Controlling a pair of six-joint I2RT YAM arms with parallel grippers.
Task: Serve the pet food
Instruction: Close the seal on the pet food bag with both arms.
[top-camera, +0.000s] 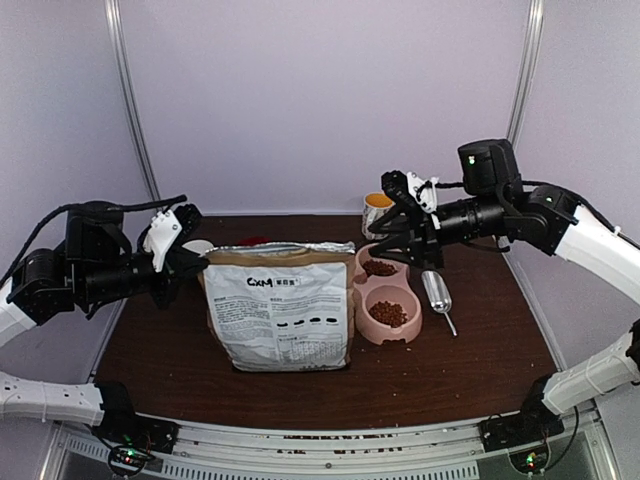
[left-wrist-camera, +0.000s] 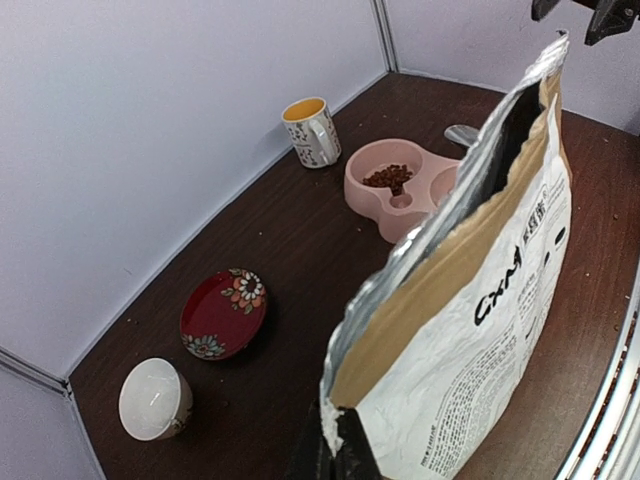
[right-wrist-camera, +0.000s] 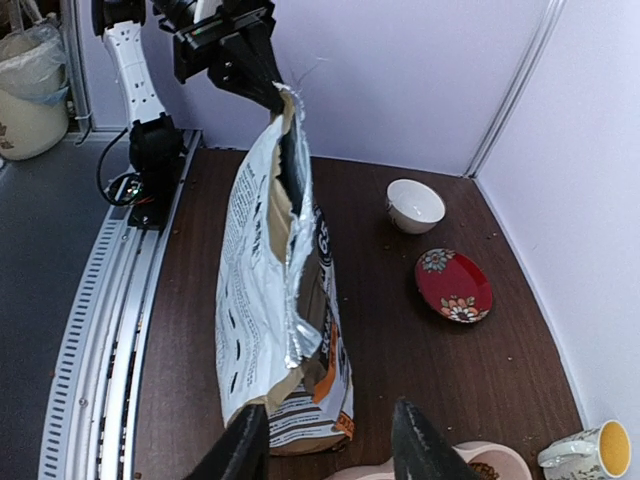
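Top external view first, Ana: where is the pet food (top-camera: 388, 314)?

Ana: Brown kibble (top-camera: 380, 267) lies in both wells of the pink feeder (top-camera: 385, 290), right of the table's (top-camera: 460, 380) middle. The bag (top-camera: 280, 310) stands upright mid-table with its mouth open, just beside the feeder; whether they touch I cannot tell. The metal scoop (top-camera: 437, 292) lies flat on the table, just right of the feeder.

Ben: And the grippers?

Ana: The left gripper (top-camera: 200, 262) is clamped on the bag's top left corner. The right gripper (right-wrist-camera: 332, 440) hovers above the feeder's far end with its fingers (right-wrist-camera: 245, 445) apart and nothing between them.

Ben: So serving looks mostly done. I'd read the step as moving the right gripper to the bag's top right corner to grip it.

Ana: Keep the right arm up while swinging toward the bag's top right corner, so it clips neither the feeder's rim nor the scoop. The mug (top-camera: 377, 207) at the far edge is near behind it, so no drifting back.

Ben: The bag?

Ana: It's tall and soft, and may depend on that one pinched corner. Later, lower the corner until the bag carries itself, part the left gripper slowly, then draw away toward the left edge, not across the open mouth. A tip toward the feeder would spill kibble. The red saucer (right-wrist-camera: 453, 285) and white cup (right-wrist-camera: 416, 204) sit close together, near the far left corner.
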